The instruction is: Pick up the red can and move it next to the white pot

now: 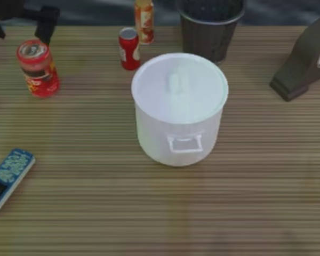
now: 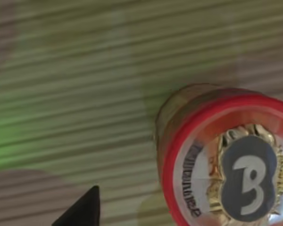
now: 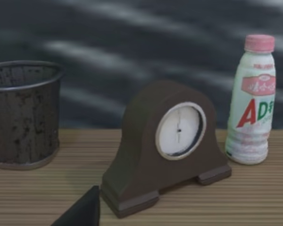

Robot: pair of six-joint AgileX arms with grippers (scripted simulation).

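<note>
Red can (image 1: 38,68) upright at table's far left, well apart from white pot (image 1: 180,106) at centre; left gripper (image 1: 25,21) just behind the can, not holding it, finger spread cannot be told; right arm off the right edge.

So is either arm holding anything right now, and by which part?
Nothing is held. The left gripper is by the red can at the table's far left, not gripping it. The right arm isn't visible from above and carries nothing.
</note>
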